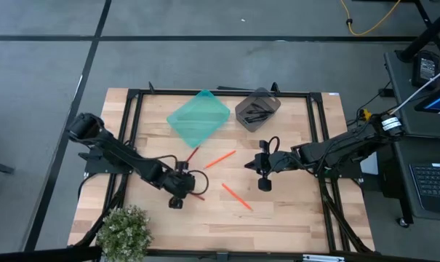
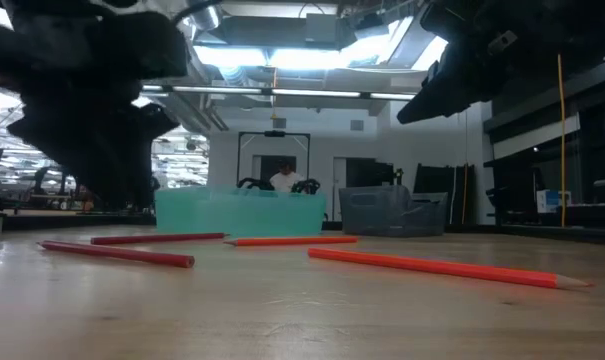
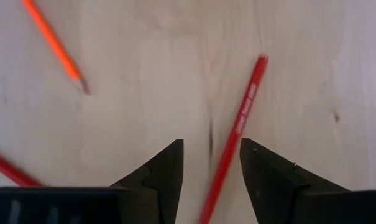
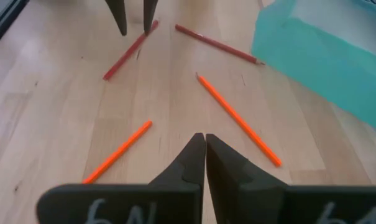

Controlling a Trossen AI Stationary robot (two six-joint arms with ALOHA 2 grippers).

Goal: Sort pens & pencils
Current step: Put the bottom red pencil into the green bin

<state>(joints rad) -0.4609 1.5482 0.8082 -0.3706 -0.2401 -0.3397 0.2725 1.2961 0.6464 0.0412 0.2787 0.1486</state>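
My left gripper (image 3: pixel 211 155) is open and points down at the table, its two fingers standing on either side of a dark red pencil (image 3: pixel 238 127) that lies flat on the wood without touching it. A second red pencil (image 1: pixel 193 154) lies by the teal bin (image 1: pixel 198 118). Two orange pencils (image 1: pixel 220 159) (image 1: pixel 236 196) lie mid-table. Black pens (image 1: pixel 257 113) rest inside the grey bin (image 1: pixel 257 108). My right gripper (image 4: pixel 204 148) is shut and hovers over the table's middle right (image 1: pixel 263 173), holding nothing.
The teal bin (image 2: pixel 240 210) and the grey bin (image 2: pixel 392 212) stand side by side toward the far edge. A potted plant (image 1: pixel 125 229) sits at the near left corner. Black frame rails run along the table's left, right and far sides.
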